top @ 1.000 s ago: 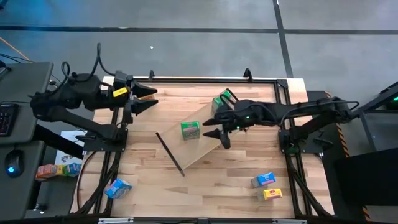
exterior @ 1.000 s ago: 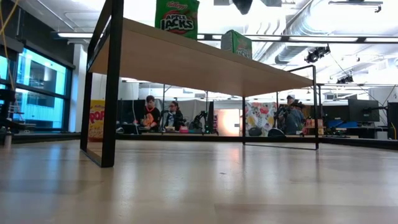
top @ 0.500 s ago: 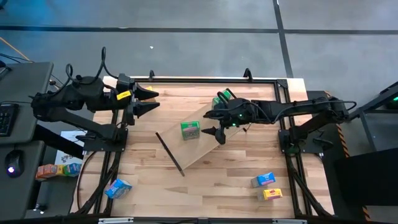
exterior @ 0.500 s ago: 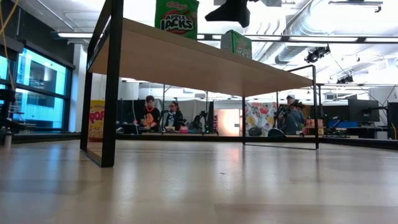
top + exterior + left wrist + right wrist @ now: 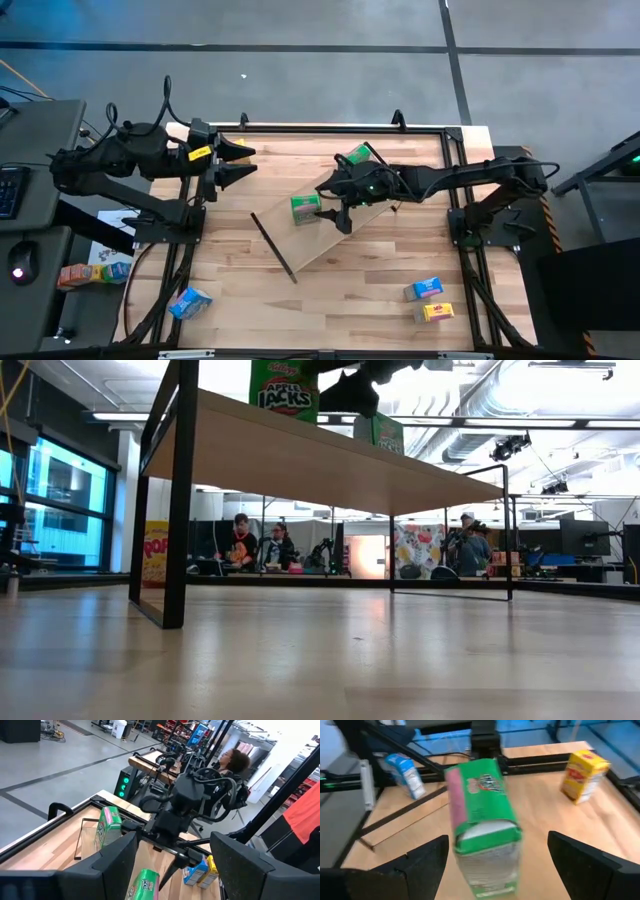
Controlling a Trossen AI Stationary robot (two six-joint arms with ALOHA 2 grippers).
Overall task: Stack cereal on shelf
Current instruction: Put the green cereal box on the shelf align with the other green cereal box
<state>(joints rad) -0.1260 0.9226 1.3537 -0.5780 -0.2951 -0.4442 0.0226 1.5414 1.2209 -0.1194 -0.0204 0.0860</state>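
**Right hand open beside the green box on the shelf**

The shelf (image 5: 320, 225) lay diagonally across the table (image 5: 380, 290), its long axis running from the near-left end panel (image 5: 272, 246) toward the far right; two green cereal boxes stood on its board. The first green box (image 5: 306, 208) stood upright near the middle of the shelf, printed front toward the near edge; the second green box (image 5: 357, 157) stood at the far-right end, partly hidden behind the right arm. A blue box (image 5: 427, 288) and a yellow box (image 5: 436, 312) lay just beside each other on the table near the right corner; another blue box (image 5: 189, 301) lay near the left corner, well apart from the shelf.

The right hand (image 5: 331, 203) hovered over the shelf just beside the first green box, fingers spread wide and holding nothing; in the right wrist view that box (image 5: 482, 840) stood between the two fingers (image 5: 420, 865) without visible contact. The left hand (image 5: 238, 162) waited above the far-left part of the table, fingers apart and empty.

Compared with one second earlier, the right hand had travelled leftward along the shelf toward the first green box; the boxes and the left arm had kept their places.
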